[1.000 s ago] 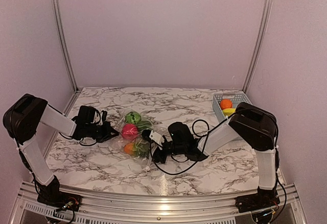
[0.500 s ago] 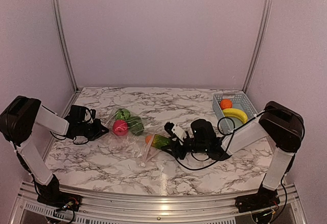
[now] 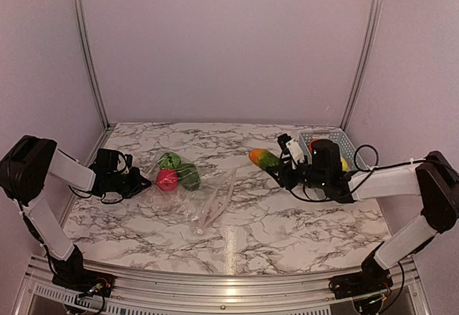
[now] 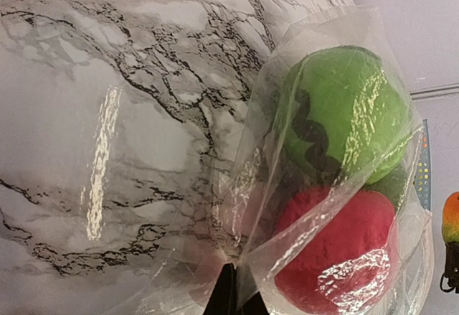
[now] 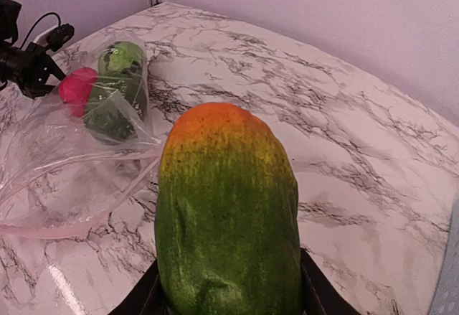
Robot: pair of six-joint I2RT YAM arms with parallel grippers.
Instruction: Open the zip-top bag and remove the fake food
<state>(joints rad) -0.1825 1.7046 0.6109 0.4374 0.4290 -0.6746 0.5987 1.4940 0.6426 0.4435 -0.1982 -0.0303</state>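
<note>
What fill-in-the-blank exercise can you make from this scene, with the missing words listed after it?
1. The left gripper pinches the zip-top bag, which lies on the ____.
2. The fake-food piece in the right gripper is green with an ____ end.
3. The red-pink piece lies ____ the bag.
Missing: table; orange; inside.

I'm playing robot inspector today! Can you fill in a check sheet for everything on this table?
Surface: marble-pattern table, shiny, no spills seen.
Job's things: zip-top bag lying on the table, red-pink piece and green pieces inside it; orange-green piece outside it.
Container: blue basket at the back right.
Hands: left hand shut on the bag's edge; right hand shut on the orange-green piece.
Cables: black loops at both wrists.
Surroundings: plain walls, metal posts.
</note>
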